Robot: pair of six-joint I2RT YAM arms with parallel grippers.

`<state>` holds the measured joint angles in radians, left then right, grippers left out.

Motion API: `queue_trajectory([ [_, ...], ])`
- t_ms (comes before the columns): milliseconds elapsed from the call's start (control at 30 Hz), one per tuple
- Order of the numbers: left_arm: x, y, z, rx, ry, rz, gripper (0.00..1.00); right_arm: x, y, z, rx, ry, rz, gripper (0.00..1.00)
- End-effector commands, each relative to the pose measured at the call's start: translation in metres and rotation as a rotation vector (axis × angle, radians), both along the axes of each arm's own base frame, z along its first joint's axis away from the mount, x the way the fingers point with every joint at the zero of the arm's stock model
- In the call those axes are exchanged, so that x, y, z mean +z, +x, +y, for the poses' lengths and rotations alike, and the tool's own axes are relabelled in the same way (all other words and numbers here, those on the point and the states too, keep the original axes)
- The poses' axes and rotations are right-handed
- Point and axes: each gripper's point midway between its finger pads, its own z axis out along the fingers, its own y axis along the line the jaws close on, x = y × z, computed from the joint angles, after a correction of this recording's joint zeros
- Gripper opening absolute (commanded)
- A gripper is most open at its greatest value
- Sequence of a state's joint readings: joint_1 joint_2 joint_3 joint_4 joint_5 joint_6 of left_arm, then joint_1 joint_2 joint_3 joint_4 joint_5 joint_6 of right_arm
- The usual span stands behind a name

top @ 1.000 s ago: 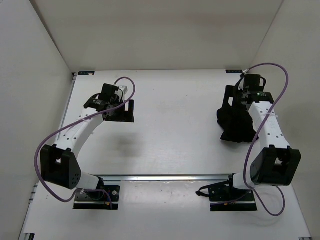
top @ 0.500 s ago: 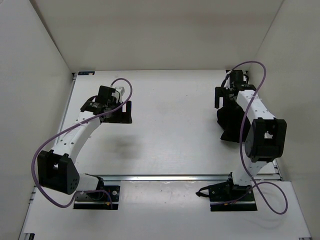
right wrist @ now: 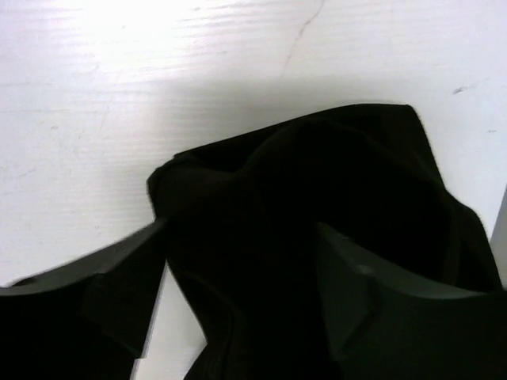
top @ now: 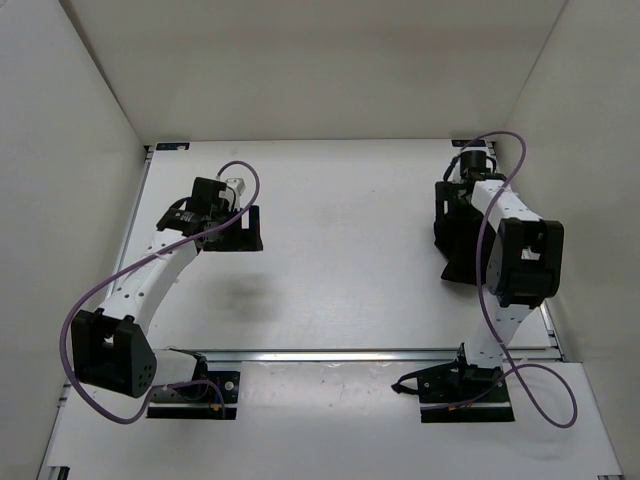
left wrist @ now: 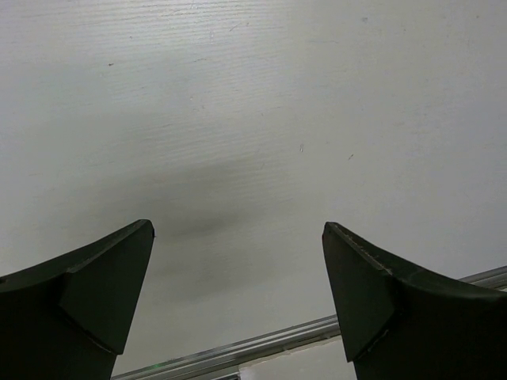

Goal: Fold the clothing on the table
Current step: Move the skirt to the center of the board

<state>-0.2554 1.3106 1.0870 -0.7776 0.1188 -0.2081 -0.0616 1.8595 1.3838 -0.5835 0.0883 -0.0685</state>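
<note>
While the right gripper (right wrist: 238, 229) pointed down over the clothing (right wrist: 317, 174), its 2 fingers (right wrist: 119, 293) stood apart on either side of the bunched black fabric. The cloth filled the gap between them and spread on ahead of the tips in soft, dark folds. Whether the pads pressed the cloth or only straddled it could not be told. Bare white table (right wrist: 79, 119) showed ahead of the fabric and outside that gripper's left finger. Seen from above, the garment lay directly under the right gripper and trailed back from it toward that arm's base, beside the table's right edge. The left gripper (left wrist: 238, 233) hung over the opposite side of the table, well apart from the clothing, with its jaws spread wide and nothing between them. Only the white surface and a faint grey shadow (left wrist: 206, 226) lay beneath its fingertips, and the aluminium rail (left wrist: 238, 348) ran just behind them.
</note>
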Motion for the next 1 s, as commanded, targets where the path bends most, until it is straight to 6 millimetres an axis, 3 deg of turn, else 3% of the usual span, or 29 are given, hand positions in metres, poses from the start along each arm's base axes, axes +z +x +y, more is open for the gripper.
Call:
queue_trajectory([
  [0,0.014,0.000,0.000,0.014,-0.027,-0.041,0.99,0.017,0.024,-0.011,-0.027,0.069,-0.111,0.64],
  [33,0.015,-0.002,-0.003,0.011,-0.037,-0.036,0.99,0.014,0.025,-0.005,-0.020,0.115,-0.111,0.61],
  [133,0.017,-0.002,-0.005,0.011,-0.046,-0.040,0.99,0.014,0.032,-0.002,-0.007,0.154,-0.125,0.29],
  [233,0.022,-0.003,-0.007,0.009,-0.055,-0.051,0.99,0.010,0.033,0.003,0.012,0.157,-0.118,0.15],
  [267,0.020,-0.004,-0.007,0.014,-0.061,-0.041,0.98,0.011,0.037,0.006,0.033,0.154,-0.122,0.04],
  [300,0.020,-0.005,-0.005,0.021,-0.057,-0.041,0.98,0.009,0.035,0.011,0.045,0.156,-0.111,0.00],
  [400,0.018,-0.008,-0.006,0.017,-0.063,-0.035,0.99,0.031,0.048,0.031,0.105,0.202,-0.157,0.00],
  [500,0.018,-0.012,-0.007,0.018,-0.085,-0.036,0.99,0.081,0.061,0.089,0.242,0.333,-0.236,0.00],
  [567,0.019,-0.013,-0.006,0.019,-0.095,-0.042,0.98,0.134,0.069,0.144,0.382,0.427,-0.321,0.00],
  [600,0.019,-0.011,-0.008,0.016,-0.103,-0.046,0.98,0.144,0.062,0.182,0.445,0.478,-0.311,0.00],
  [633,0.021,-0.011,-0.008,0.015,-0.109,-0.053,0.99,0.178,0.057,0.223,0.536,0.532,-0.358,0.00],
  [667,0.024,-0.008,-0.008,0.019,-0.117,-0.061,0.99,0.195,0.051,0.244,0.588,0.552,-0.371,0.00],
  [733,0.033,0.000,-0.004,0.045,-0.119,-0.091,0.98,0.265,0.031,0.304,0.735,0.579,-0.512,0.00],
  [767,0.039,0.005,-0.002,0.051,-0.127,-0.106,0.98,0.301,0.020,0.318,0.776,0.590,-0.593,0.00],
  [800,0.043,0.010,0.001,0.058,-0.131,-0.121,0.99,0.324,0.013,0.322,0.792,0.600,-0.646,0.00],
  [833,0.049,0.012,-0.001,0.054,-0.141,-0.132,0.98,0.364,0.000,0.321,0.820,0.655,-0.731,0.00],
  [900,0.056,0.014,0.001,0.068,-0.134,-0.148,0.98,0.384,-0.020,0.312,0.834,0.768,-0.752,0.00],
  [933,0.061,0.016,0.002,0.076,-0.136,-0.169,0.99,0.404,-0.026,0.293,0.821,0.757,-0.836,0.00],
  [967,0.061,0.014,0.001,0.081,-0.145,-0.168,0.99,0.367,-0.012,0.279,0.742,0.739,-0.784,0.00],
])
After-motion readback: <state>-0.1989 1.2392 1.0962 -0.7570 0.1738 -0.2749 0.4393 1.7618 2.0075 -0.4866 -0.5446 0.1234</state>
